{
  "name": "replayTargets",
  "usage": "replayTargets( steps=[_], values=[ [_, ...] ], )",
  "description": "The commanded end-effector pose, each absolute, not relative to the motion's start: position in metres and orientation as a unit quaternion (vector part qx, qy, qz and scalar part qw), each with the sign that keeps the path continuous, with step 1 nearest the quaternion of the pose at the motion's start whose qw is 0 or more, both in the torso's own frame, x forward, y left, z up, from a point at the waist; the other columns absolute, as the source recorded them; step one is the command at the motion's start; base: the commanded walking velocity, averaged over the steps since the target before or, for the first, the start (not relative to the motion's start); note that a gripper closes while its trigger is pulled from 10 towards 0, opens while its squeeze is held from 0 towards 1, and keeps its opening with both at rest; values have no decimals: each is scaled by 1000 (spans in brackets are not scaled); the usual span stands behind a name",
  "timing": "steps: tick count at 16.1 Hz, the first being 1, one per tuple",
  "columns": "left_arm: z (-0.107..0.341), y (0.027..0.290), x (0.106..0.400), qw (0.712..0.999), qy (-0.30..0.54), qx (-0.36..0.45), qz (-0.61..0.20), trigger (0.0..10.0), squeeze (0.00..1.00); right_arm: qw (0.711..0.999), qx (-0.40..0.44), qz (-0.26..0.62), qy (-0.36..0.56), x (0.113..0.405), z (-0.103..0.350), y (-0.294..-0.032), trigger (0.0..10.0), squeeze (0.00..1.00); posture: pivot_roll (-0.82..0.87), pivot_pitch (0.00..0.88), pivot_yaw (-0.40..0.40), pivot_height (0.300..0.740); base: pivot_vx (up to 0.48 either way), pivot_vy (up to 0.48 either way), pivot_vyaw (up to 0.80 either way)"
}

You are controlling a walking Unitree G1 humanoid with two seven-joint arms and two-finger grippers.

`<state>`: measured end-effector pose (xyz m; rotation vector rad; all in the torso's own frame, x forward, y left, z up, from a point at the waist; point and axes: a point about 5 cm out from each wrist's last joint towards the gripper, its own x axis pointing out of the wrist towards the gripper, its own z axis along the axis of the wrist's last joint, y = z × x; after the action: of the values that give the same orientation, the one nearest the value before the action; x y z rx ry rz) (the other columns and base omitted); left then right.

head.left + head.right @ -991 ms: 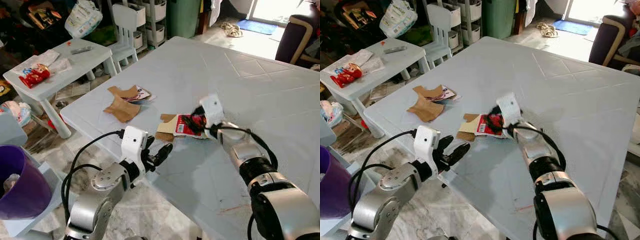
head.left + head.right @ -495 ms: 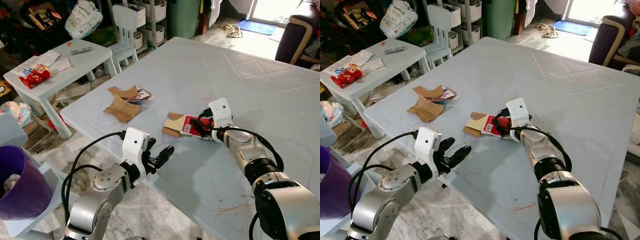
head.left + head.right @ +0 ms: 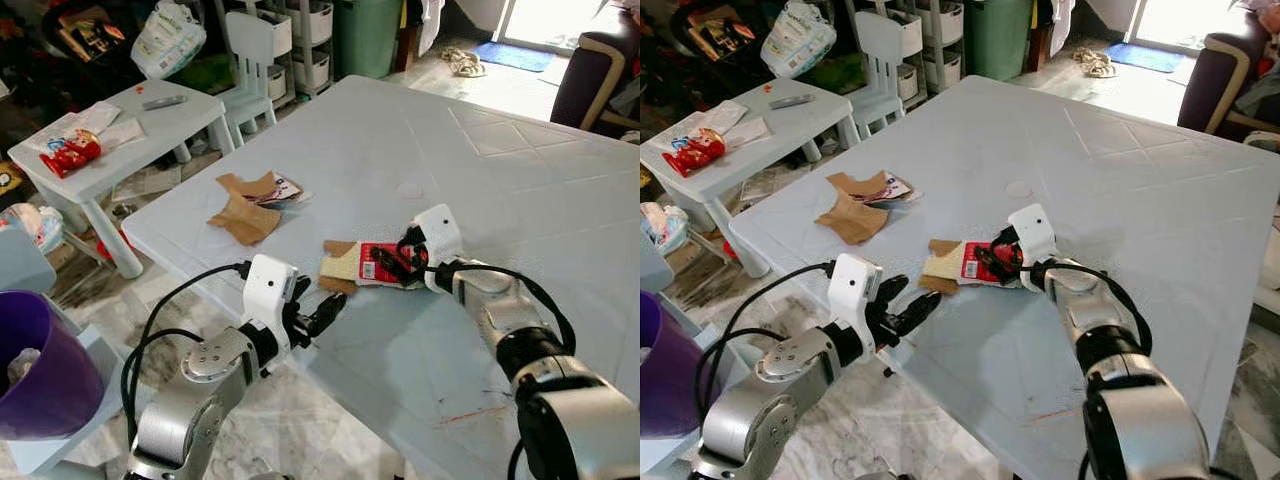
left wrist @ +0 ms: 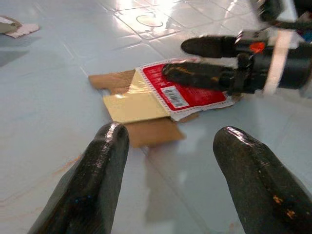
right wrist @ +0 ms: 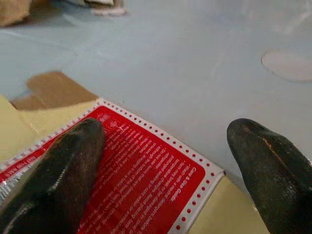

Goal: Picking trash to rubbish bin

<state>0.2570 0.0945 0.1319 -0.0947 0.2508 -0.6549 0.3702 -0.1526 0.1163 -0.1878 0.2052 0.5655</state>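
Observation:
A red and white wrapper point(image 3: 378, 264) with a yellow inside lies on the pale table point(image 3: 470, 180), on top of a brown card scrap point(image 3: 338, 285). My right gripper point(image 3: 398, 255) is open, with one black finger point(image 5: 63, 165) lying flat on the red print and the other held over bare table. My left gripper point(image 3: 318, 300) is open at the table's near edge, a little short of the wrapper point(image 4: 187, 92), nothing between its fingers. More brown card pieces point(image 3: 243, 215) and a small printed packet point(image 3: 285, 189) lie further left on the table.
A purple bin point(image 3: 40, 370) stands on a small pale blue chair at lower left. Beyond it is a small white table point(image 3: 130, 125) with a red packet point(image 3: 68, 152) and papers. A white child's chair point(image 3: 250, 45), shelves and a green bin point(image 3: 365, 35) stand behind.
My right gripper has slid the wrapper a little toward the table's near edge, and more of its yellow inside shows. The left gripper has barely moved.

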Motion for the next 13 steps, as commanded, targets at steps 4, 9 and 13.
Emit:
replayTargets(
  steps=[4, 9, 13],
  values=[
    [131, 109, 253, 945, 125, -24, -301, 10000, 0, 896, -157, 411, 57, 350, 135, -146, 10000, 0, 105, 73, 26, 740, 0, 0, 0],
    [124, 116, 262, 954, 129, -19, -270, 10000, 0, 895, -218, 384, 69, 346, 142, -173, 10000, 0, 103, 67, 23, 740, 0, 0, 0],
    [124, 119, 267, 956, 125, -13, -265, 10000, 0, 832, -292, 467, 62, 324, 153, -171, 10000, 0, 89, 67, 24, 740, 0, 0, 0]
  ],
)
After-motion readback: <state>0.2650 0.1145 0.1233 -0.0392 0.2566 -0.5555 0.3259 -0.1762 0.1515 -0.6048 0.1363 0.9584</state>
